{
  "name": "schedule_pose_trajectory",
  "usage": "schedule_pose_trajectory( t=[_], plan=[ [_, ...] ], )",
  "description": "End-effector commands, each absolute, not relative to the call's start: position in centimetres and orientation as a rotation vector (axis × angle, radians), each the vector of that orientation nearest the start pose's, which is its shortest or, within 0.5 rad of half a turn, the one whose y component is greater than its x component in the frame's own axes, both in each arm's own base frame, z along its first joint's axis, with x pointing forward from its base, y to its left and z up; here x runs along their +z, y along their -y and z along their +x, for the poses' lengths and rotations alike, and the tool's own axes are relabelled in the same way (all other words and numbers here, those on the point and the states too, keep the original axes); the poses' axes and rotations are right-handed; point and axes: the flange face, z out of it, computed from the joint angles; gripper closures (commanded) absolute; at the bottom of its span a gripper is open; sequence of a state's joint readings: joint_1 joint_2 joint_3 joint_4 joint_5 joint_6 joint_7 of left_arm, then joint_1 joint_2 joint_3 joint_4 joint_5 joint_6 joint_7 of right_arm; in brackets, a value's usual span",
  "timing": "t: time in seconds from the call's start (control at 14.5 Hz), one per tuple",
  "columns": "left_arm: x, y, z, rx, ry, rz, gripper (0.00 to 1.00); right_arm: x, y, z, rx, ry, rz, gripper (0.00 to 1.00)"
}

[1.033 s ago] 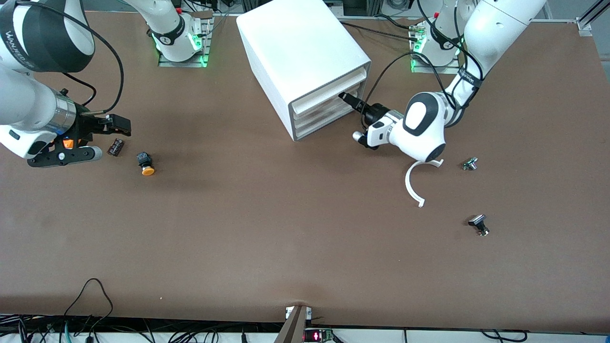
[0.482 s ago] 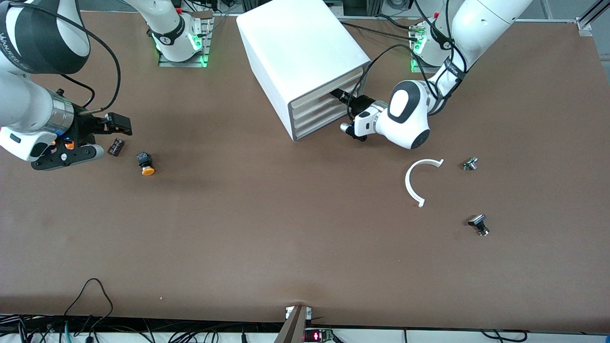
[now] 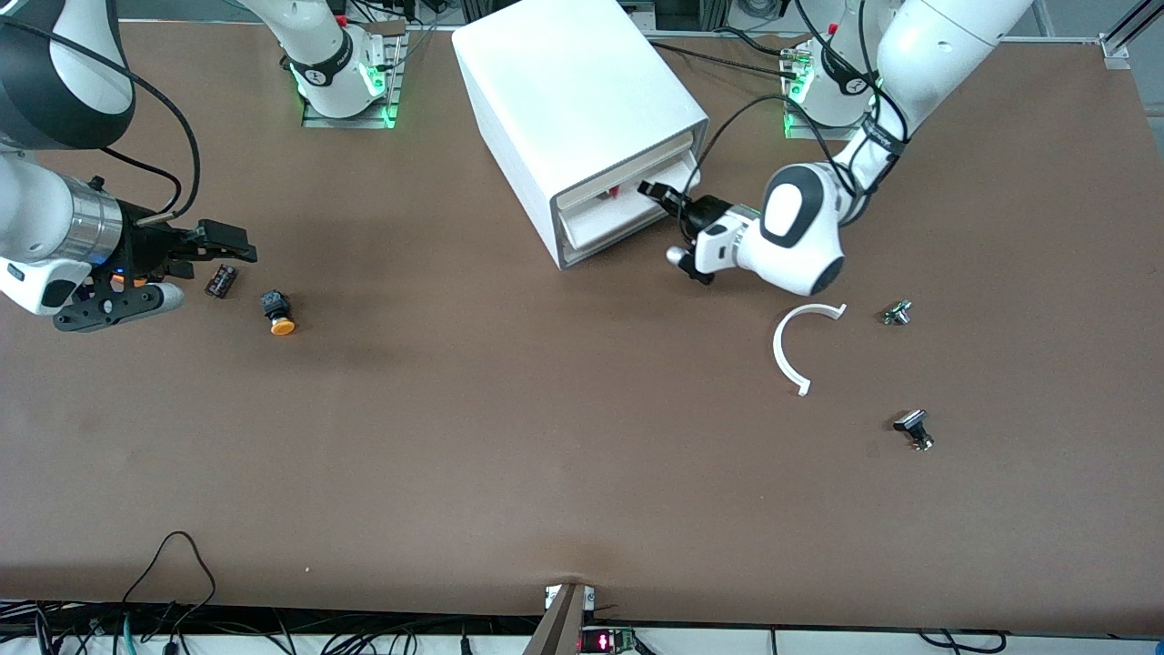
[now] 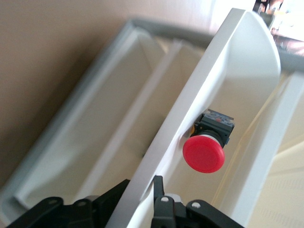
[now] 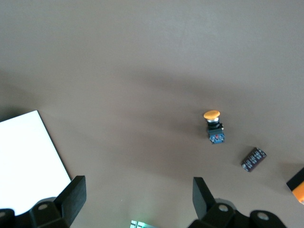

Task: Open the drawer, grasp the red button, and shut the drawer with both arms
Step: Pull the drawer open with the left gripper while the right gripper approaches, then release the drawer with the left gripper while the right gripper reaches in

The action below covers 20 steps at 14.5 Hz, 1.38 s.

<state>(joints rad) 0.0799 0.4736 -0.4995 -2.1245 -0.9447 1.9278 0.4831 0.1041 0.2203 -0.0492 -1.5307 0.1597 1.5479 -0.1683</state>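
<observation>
The left gripper is clamped thin on the cream front lip of a lower drawer, one finger on each face of the panel, and the drawer stands partly out of the white cabinet. Inside it, right against the front panel, lies the button, red cap toward the wrist camera; from the front camera only a red speck shows in the gap.

The drawer looks light, stiff plastic that should slide easily. The button looks small, hard and smooth; its round cap would likely slip, so the squarer black-and-blue body is the better place to pinch.

The right gripper waits with jaws spread wide and empty over the table at the right arm's end, near an orange-capped button and a small dark component.
</observation>
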Motion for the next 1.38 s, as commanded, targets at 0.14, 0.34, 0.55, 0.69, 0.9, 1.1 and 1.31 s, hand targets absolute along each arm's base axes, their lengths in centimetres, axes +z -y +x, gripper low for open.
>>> schedule_pose_trajectory(
  t=[0.14,0.34,0.55,0.69,0.9,1.1,1.31],
  plan=[
    [21.7,21.7,51.7,-0.482,0.219,2.171,1.0,50.7,-9.6,61.9,0.197,0.463,-2.926,0.01],
    [23.3,20.5,54.3,-0.406,0.303,2.25,1.0,50.3,-12.3,62.7,0.12,0.634,-2.897,0.01],
    [23.9,19.8,55.0,-0.385,0.3,2.262,0.02,50.0,-17.4,63.2,0.094,0.832,-2.863,0.01],
    [24.3,19.1,55.4,-0.37,0.281,2.263,0.01,50.1,-21.3,63.9,0.043,0.915,-2.842,0.01],
    [25.5,17.8,56.5,-0.282,0.26,2.298,0.01,49.0,-27.6,64.6,-0.02,1.253,-2.697,0.01],
    [27.8,15.8,58.7,-0.095,0.27,2.404,0.01,48.6,-33.1,63.1,-0.051,1.436,-2.575,0.01],
    [34.2,9.0,61.7,0.14,0.203,2.481,0.01,48.1,-38.8,59.9,-0.024,1.559,-2.499,0.01]
  ],
)
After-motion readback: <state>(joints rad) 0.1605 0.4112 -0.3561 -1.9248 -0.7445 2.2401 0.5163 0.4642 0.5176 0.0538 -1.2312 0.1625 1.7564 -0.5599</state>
